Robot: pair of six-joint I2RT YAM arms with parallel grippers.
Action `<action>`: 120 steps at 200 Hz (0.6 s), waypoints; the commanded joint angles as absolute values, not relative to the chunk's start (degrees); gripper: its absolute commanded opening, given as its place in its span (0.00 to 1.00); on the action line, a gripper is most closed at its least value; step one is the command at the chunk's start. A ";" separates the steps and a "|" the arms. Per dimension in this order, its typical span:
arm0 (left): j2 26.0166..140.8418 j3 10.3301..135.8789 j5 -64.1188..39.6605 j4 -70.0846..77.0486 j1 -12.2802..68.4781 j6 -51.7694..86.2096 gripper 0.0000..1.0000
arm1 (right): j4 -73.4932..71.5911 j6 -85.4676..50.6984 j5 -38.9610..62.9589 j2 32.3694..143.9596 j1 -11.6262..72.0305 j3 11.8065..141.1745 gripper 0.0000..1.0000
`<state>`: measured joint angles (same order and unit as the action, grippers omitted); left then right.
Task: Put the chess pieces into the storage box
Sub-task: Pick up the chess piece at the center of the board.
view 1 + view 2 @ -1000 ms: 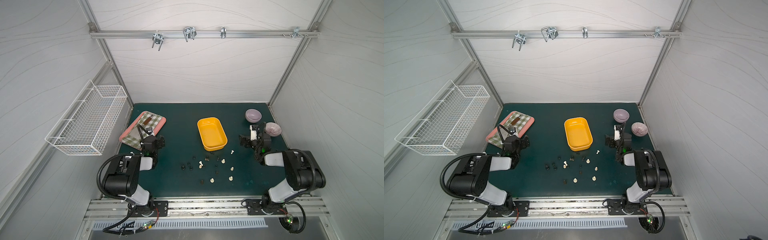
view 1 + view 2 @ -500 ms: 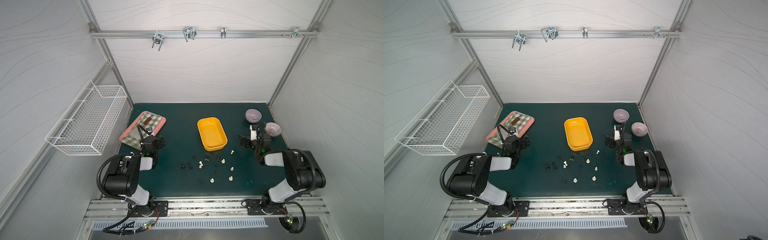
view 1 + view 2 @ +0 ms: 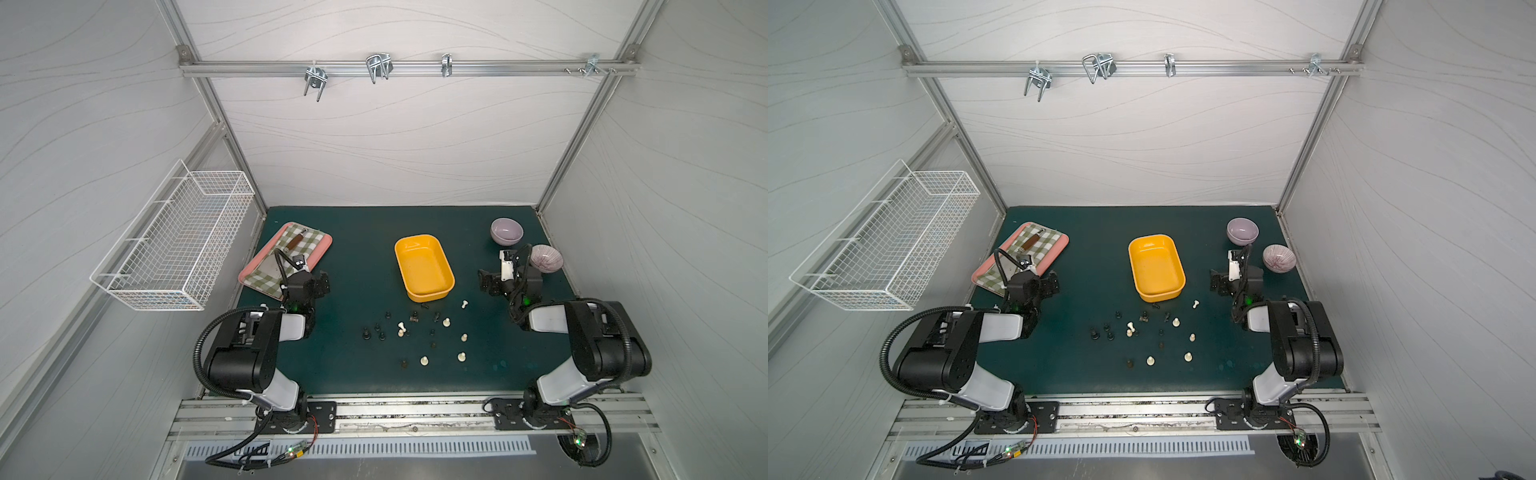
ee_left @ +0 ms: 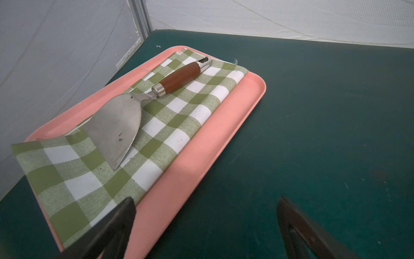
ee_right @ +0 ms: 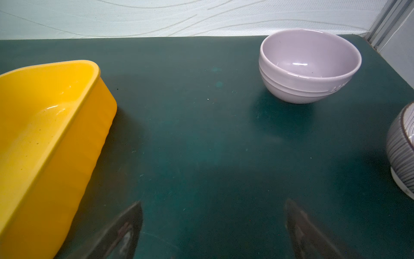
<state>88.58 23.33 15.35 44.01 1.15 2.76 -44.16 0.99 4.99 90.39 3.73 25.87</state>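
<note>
Several tiny chess pieces (image 3: 401, 328), dark and cream-white, stand scattered on the green mat in front of the storage box in both top views. A cream one (image 3: 1195, 304) is nearest the box's front right corner. The yellow storage box (image 3: 424, 268) sits mid-table and is empty; the right wrist view shows its side wall (image 5: 74, 161). My left gripper (image 3: 321, 284) hovers open beside the pink tray, left of the pieces, with nothing between its fingers (image 4: 205, 201). My right gripper (image 3: 488, 283) is open and empty over bare mat (image 5: 212, 203), between the box and the bowls.
A pink tray (image 4: 246, 101) with a green checked cloth and a metal spatula (image 4: 118, 125) lies at the back left. A lilac bowl (image 5: 309, 65) and a striped bowl (image 5: 401, 152) stand at the back right. A white wire basket (image 3: 178, 241) hangs on the left wall.
</note>
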 commanded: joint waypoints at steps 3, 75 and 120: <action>88.40 24.55 14.16 46.16 0.62 2.77 0.99 | -45.09 1.49 5.48 90.64 3.45 26.19 0.99; 88.44 24.87 12.86 45.57 0.00 3.03 0.99 | -44.83 1.49 5.71 90.71 3.43 26.44 0.99; 88.51 25.05 12.83 45.35 0.00 2.99 0.99 | -44.89 1.33 6.63 90.86 2.98 26.37 0.99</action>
<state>88.58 23.33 13.08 43.90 0.30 2.83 -44.16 0.97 5.26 90.39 3.57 25.87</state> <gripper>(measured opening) 0.988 0.992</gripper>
